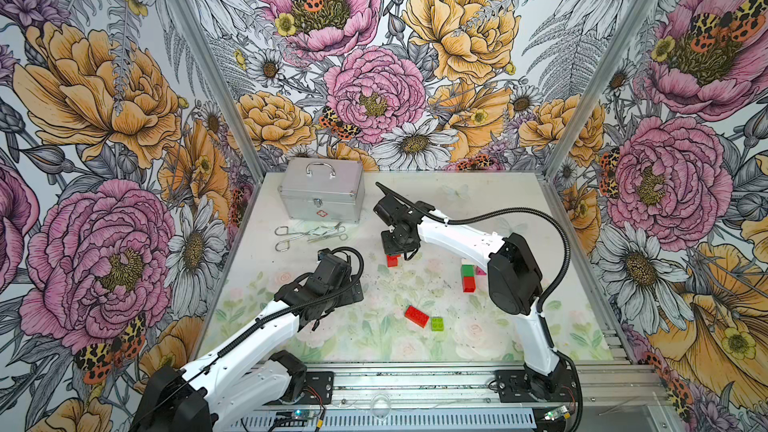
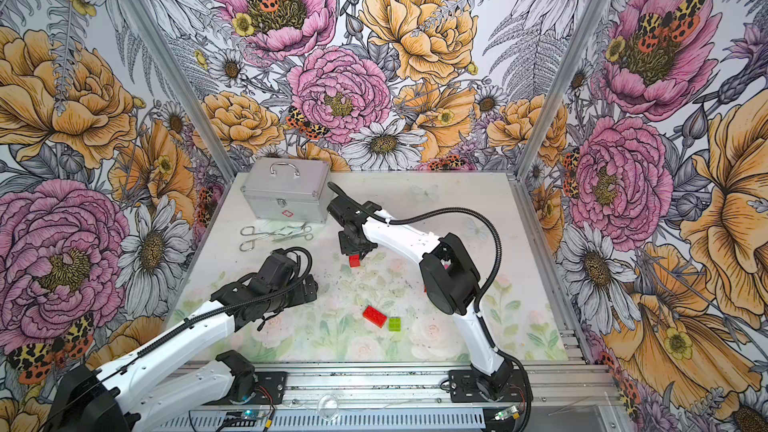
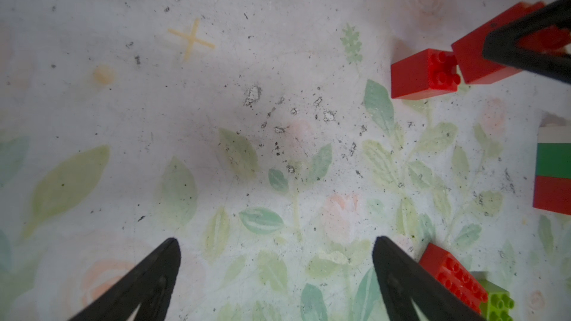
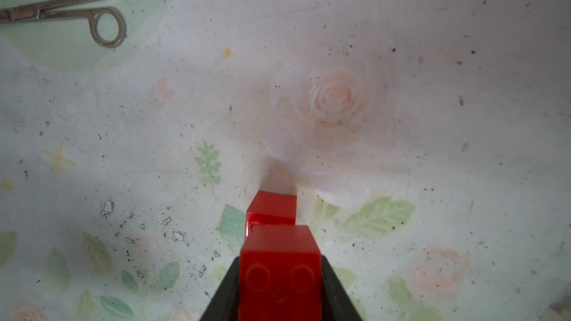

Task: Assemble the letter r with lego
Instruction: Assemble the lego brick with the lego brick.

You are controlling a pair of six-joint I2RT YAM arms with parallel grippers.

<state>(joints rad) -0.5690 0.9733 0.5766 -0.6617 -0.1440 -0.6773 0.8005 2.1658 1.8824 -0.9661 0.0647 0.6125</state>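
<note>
The right end effector (image 1: 397, 253) was clenched on a red brick (image 4: 279, 260), one black finger pressed against each side of it, and hung low over the surface (image 1: 498, 193) a little in front of the silver case (image 1: 320, 189), off the case's right corner. The held brick met a second red brick (image 3: 423, 74) that lay on the surface with its studs facing up; the two looked to be touching, though whether they were pressed together could not be told. The left end effector (image 3: 275, 242) was released, its fingers spread wide over a bare, scuffed patch with nothing between them, farther in front of the case. Well in front of the case, near the front edge, a long red brick (image 1: 417, 316) lay studs up with a lime brick (image 1: 436, 323) just beside it. To the right of those and nearer the case sat a joined row of white, green and red bricks (image 1: 468, 278), with a pink brick (image 1: 481, 271) half hidden behind the right arm. Steel scissors-like tools (image 1: 309, 234) lay directly in front of the case.
</note>
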